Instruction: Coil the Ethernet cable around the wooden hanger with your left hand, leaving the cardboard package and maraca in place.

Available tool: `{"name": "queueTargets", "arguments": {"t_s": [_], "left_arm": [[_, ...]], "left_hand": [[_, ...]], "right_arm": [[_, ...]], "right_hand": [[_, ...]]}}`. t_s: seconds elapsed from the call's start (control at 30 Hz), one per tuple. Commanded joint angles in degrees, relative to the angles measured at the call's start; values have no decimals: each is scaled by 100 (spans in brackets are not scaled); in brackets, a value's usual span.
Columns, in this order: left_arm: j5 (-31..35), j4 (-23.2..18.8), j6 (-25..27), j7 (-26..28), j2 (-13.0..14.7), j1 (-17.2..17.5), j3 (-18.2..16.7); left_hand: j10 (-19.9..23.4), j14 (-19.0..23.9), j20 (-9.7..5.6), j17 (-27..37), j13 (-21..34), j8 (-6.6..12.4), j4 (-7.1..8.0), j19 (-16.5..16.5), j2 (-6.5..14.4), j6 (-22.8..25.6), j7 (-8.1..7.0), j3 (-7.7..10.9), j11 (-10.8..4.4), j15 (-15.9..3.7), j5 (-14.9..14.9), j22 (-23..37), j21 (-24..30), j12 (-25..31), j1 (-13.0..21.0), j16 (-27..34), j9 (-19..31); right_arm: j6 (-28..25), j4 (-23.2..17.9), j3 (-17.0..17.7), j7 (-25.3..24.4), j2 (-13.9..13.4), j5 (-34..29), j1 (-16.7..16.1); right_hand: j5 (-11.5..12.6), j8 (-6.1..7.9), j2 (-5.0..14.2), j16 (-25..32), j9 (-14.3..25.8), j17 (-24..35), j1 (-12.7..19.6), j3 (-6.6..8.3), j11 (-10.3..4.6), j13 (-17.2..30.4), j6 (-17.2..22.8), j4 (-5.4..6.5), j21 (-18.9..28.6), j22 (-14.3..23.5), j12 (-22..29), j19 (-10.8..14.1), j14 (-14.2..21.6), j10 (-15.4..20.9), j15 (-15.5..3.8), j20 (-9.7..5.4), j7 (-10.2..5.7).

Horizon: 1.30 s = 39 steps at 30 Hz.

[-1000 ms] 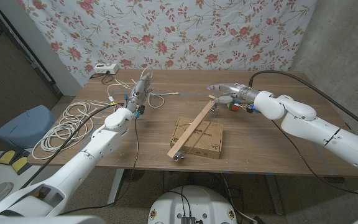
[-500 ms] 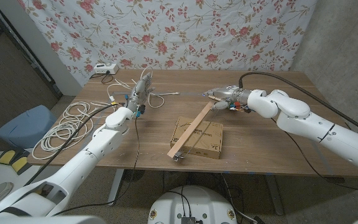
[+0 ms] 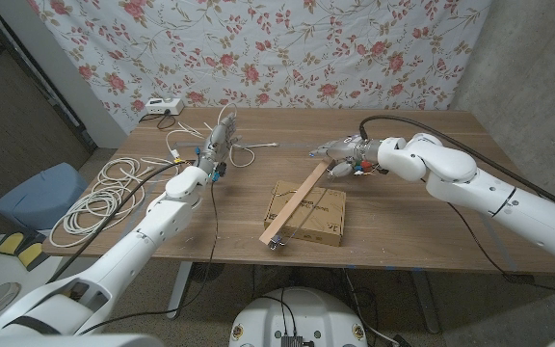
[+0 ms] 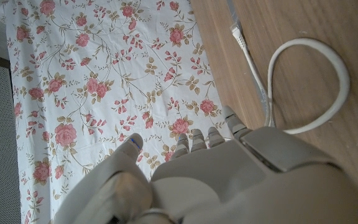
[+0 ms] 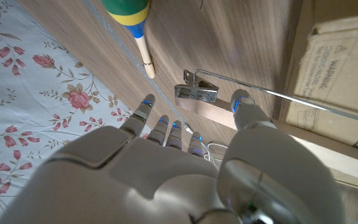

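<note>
The wooden hanger (image 3: 295, 204) lies slantwise across the cardboard package (image 3: 318, 218). Its clip end (image 5: 194, 93) and wooden bar (image 5: 272, 127) are under my right hand (image 3: 339, 154). That hand hovers at the hanger's far end with fingers spread and the thumb (image 5: 244, 102) at the bar. The maraca (image 3: 360, 166) lies just behind it, and its wooden handle end is by the fingertips. The white Ethernet cable (image 3: 247, 152) loops on the table beside my left hand (image 3: 220, 137). That hand stands with fingers straight, holding nothing, with a cable loop (image 4: 312, 87) next to it.
A big coil of white cable (image 3: 94, 198) lies at the table's left side. A white box (image 3: 162, 106) sits at the back left corner. A blue seat (image 3: 39, 193) stands beyond the left edge. A floral curtain hangs behind the table.
My right hand has moved left along the table to the hanger's far end, covering more of the maraca. The left hand and the cable have stayed put.
</note>
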Motion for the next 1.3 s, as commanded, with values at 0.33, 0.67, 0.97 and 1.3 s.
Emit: {"name": "queueTargets", "arguments": {"t_s": [0.33, 0.67, 0.97, 1.3], "left_arm": [[-53, 298, -66, -45, -174, -143, 23], [-27, 157, 39, 92, -150, -110, 23], [21, 44, 163, 187, -117, -115, 49], [79, 14, 254, 210, -116, -182, 102]], "left_hand": [[28, 23, 27, 31, 25, -13, 28, 20, -21, 10, -22, -38, 24, 8, 53, 30, -19, 13, -67, 10, 19], [26, 29, 40, 31, 25, -20, 35, 27, -21, 7, -41, -49, 15, 5, 63, 31, -31, 9, -82, 10, 20], [27, 28, 50, 30, 25, -29, 39, 32, -18, -5, -59, -55, 21, 11, 72, 31, -42, 6, -91, 7, 20], [26, 32, 54, 29, 25, -33, 41, 37, -10, -13, -100, -57, 17, 2, 82, 31, -53, 3, -97, 6, 21]], "right_arm": [[590, 292, -216, 56, 167, -1193, -44], [871, 617, -189, -637, 195, -1205, -178], [989, 885, -5, -1963, 144, -1193, -426], [778, 1042, 214, -3034, 172, -1066, -644]], "right_hand": [[196, 261, 169, 42, 20, -9, 875, 583, -173, 19, 266, -143, -123, 21, 72, 28, -185, -242, 11, -55, -274], [577, 859, 188, 316, 96, 22, 2610, 1705, -801, 25, 2336, -104, -120, 34, 483, 788, 754, 978, -568, -308, -266], [63, 2106, 806, 2439, 334, 1618, 2810, -190, -431, 723, 4880, 174, 821, 194, 2100, 2331, 3891, 4336, -1008, -677, 206], [146, 2143, 906, 3974, 325, 3558, 2511, -1170, -453, 2287, 5374, 532, 1603, 461, 3913, 2648, 4986, 5334, -958, -819, 443]]}}
